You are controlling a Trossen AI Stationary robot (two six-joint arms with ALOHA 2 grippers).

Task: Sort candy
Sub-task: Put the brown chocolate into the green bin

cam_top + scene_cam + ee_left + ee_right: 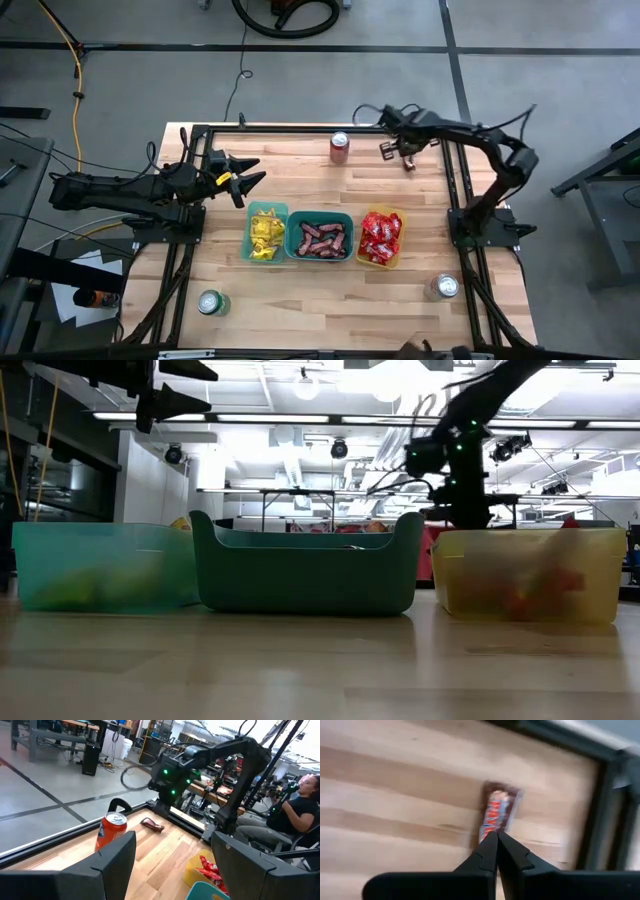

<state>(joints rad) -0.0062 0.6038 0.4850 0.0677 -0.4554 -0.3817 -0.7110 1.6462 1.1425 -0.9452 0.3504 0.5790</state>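
One dark brown candy bar (498,812) lies flat on the wood near the table's far right corner; it also shows as the bar (151,824) in the left wrist view. My right gripper (496,836) is shut, and its tips point down over the bar's near end. In the high view the right gripper (403,154) reaches along the far edge. My left gripper (246,178) waits open above the table's left side, and the left gripper (175,870) faces the far right corner. Yellow packets (264,233), brown bars (320,239) and red packets (381,236) lie in three bins. My right gripper's shut fingertips (490,845) point down from above at the near end (492,827) of the brown bar, which lies flat on the table. Whether they touch it, I cannot tell.
The green bin (250,238), teal bin (320,215) and yellow bin (398,250) stand in a row at mid-table. A red can (340,147) stands at the far edge, a green can (211,302) near left, a silver can (444,287) near right. A person (295,805) sits beyond the table.
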